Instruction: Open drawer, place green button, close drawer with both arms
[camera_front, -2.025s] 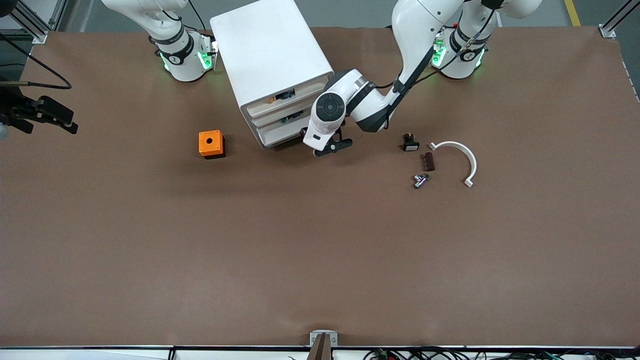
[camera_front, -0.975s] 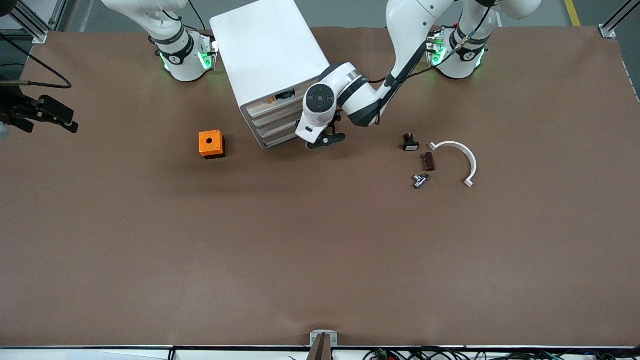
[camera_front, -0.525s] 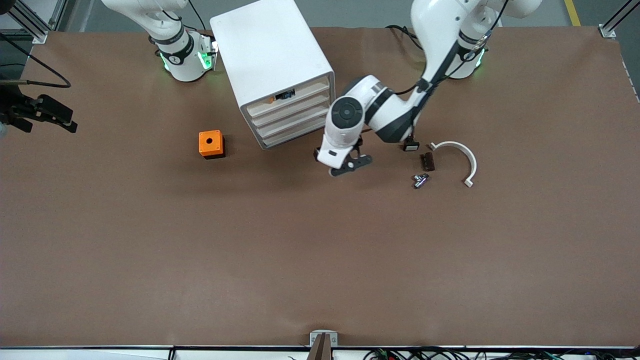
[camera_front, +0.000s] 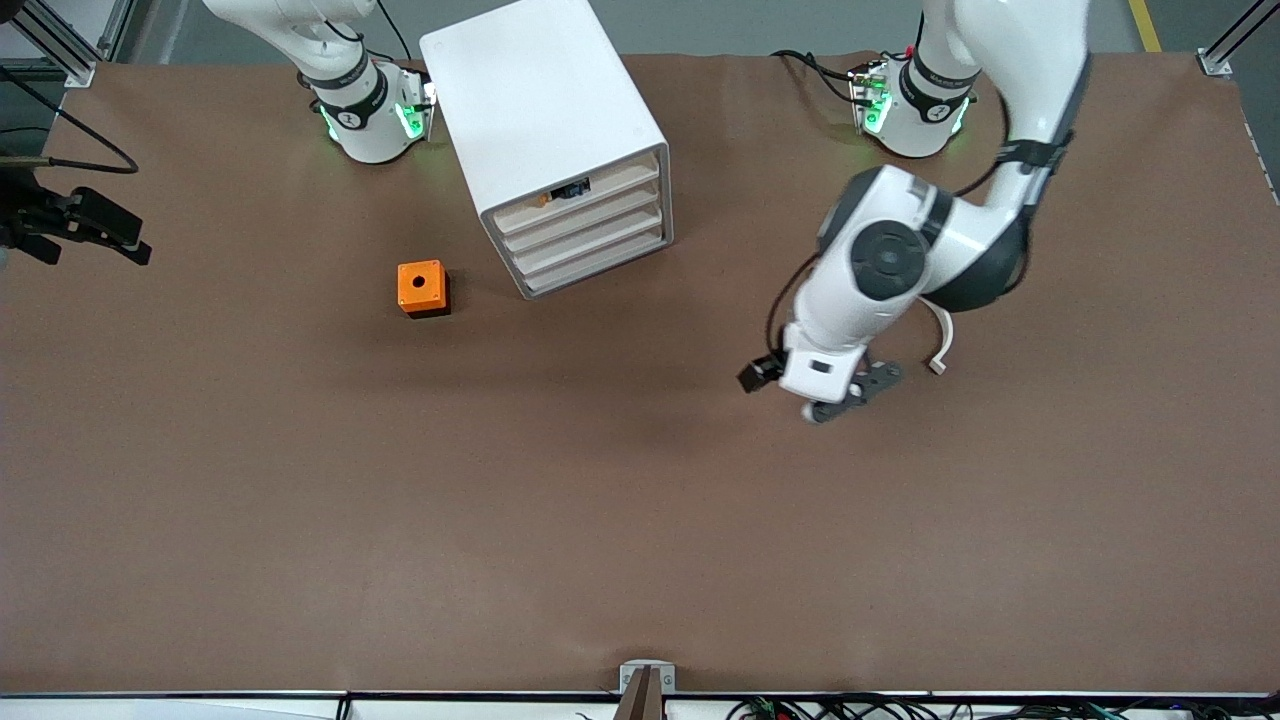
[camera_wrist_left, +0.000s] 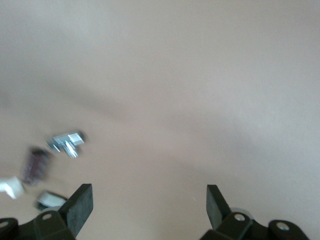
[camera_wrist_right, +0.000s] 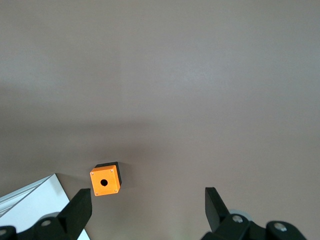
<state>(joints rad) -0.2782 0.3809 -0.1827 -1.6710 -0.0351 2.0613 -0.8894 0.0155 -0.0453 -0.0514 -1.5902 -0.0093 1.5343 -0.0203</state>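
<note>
The white cabinet (camera_front: 545, 120) stands between the two arm bases. Its four beige drawer fronts sit flush, and the drawer (camera_front: 600, 264), the lowest one, is shut. The button is hidden. My left gripper (camera_front: 845, 397) hangs open and empty over the table beside the small parts, toward the left arm's end. In the left wrist view the left gripper (camera_wrist_left: 148, 200) has only bare table between its fingers. My right gripper (camera_front: 85, 225) waits high over the right arm's end of the table. In its own view the right gripper (camera_wrist_right: 147, 200) is open and empty.
An orange box with a hole (camera_front: 422, 288) (camera_wrist_right: 105, 181) sits beside the cabinet. A metal fitting (camera_wrist_left: 67, 141), a brown block (camera_wrist_left: 36, 165) and a switch (camera_wrist_left: 50, 200) lie under the left arm. A white curved clip (camera_front: 941, 345) shows partly. The top drawer shows an orange-and-black bit (camera_front: 565, 190).
The left gripper was against the drawer fronts, then swung away toward the left arm's end, over the small parts. The drawers went from ajar to flush. The right arm stayed still.
</note>
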